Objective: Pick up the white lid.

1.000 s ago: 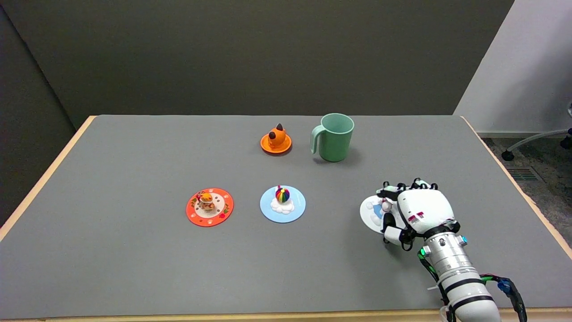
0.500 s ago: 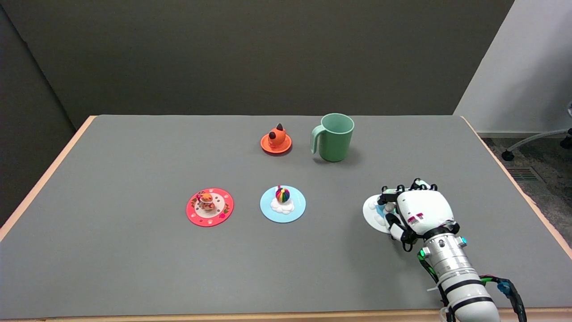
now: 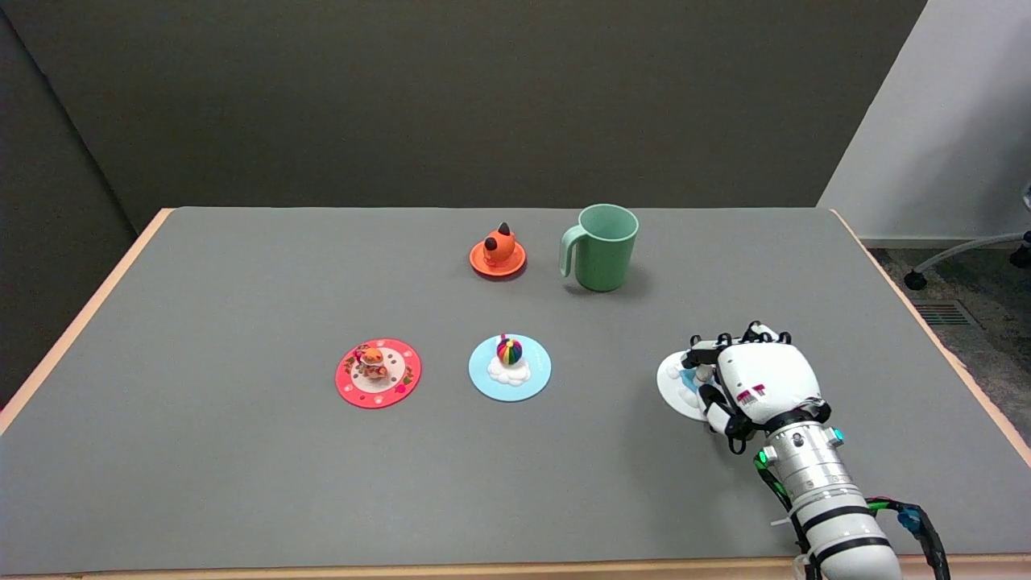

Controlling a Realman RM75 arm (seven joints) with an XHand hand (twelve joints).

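Note:
The white lid (image 3: 675, 388), a flat disc with a small blue and white knob, lies at the table's right front. My right hand (image 3: 753, 380) covers its right half from above. The fingers (image 3: 702, 351) curl over the knob from the far side and the thumb (image 3: 714, 411) closes in from the near side, so the hand grips the lid by its knob. Only the lid's left half shows. Whether it is clear of the table I cannot tell.
A green mug (image 3: 602, 246) stands at the back, with an orange lid (image 3: 498, 255) to its left. A light blue lid (image 3: 510, 367) and a red lid (image 3: 378, 372) lie in the middle. The table's right edge (image 3: 950, 362) is close to my arm.
The fingers have closed in on the lid's knob. The hand and the lid have shifted slightly right, and less of the lid shows.

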